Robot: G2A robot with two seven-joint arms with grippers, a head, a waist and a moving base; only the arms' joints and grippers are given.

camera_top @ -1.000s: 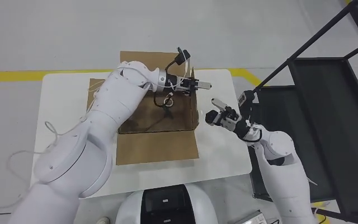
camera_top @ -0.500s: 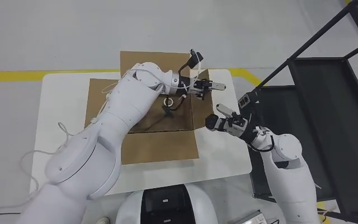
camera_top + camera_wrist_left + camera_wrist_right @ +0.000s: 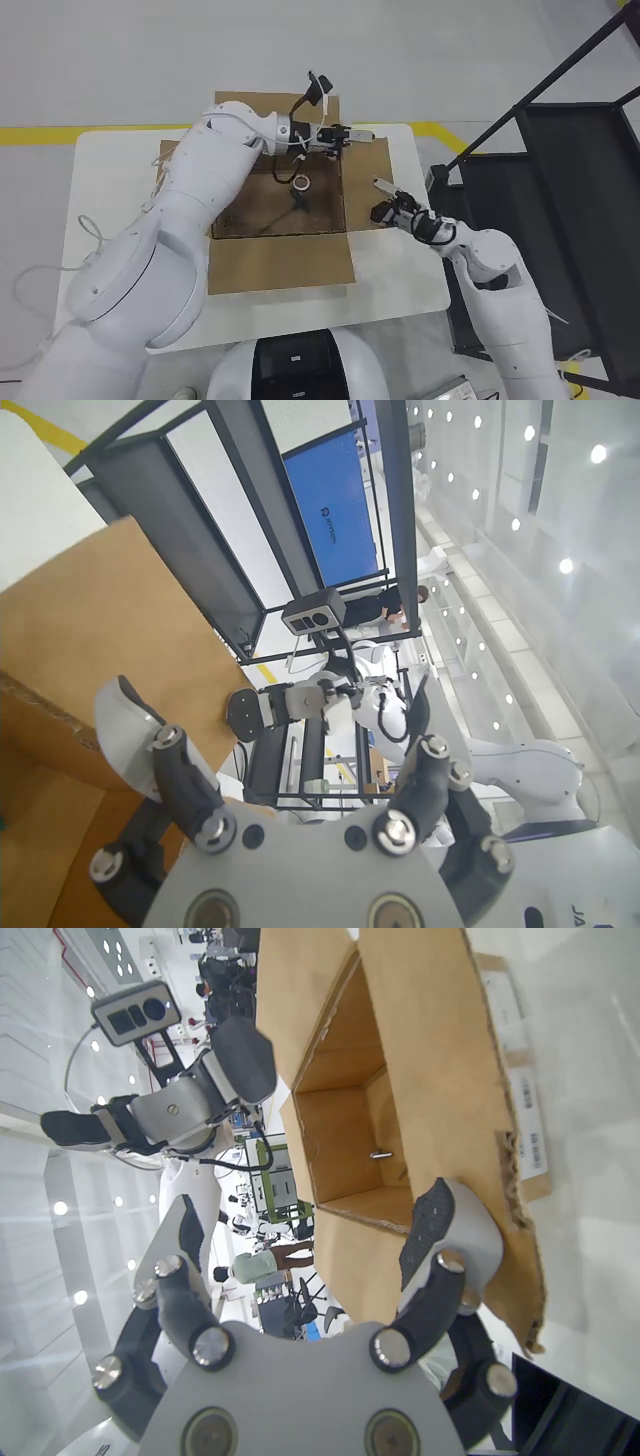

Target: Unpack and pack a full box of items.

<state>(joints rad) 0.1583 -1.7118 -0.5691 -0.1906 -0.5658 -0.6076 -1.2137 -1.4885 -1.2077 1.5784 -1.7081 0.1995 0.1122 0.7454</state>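
Item: cardboard box, one, standing at the centre of the white table, top open, flaps folded outward. Contents seen on its floor: a small pale ring toward 3 o'clock, and a dark slender piece just beside it at 6. The right wrist view adds a short metal pin on the floor, which may be one of these two. Left gripper: above the box's 1 o'clock corner, arm stretched across the opening, fingers spread wide with nothing between them. Right gripper: at the box's 3 o'clock side, over the outer edge of the right flap, fingers spread, nothing held. One pad lies just beside the flap's torn edge; whether it touches cannot be told. Status, as judged: opening is done and the box looks close to emptied, with only the small pieces on its floor and none in either gripper. Outstanding: removal of those remainders, then the return of all goods to the box and the closing of the flaps. Which half of the cycle is under way cannot be settled from this record.
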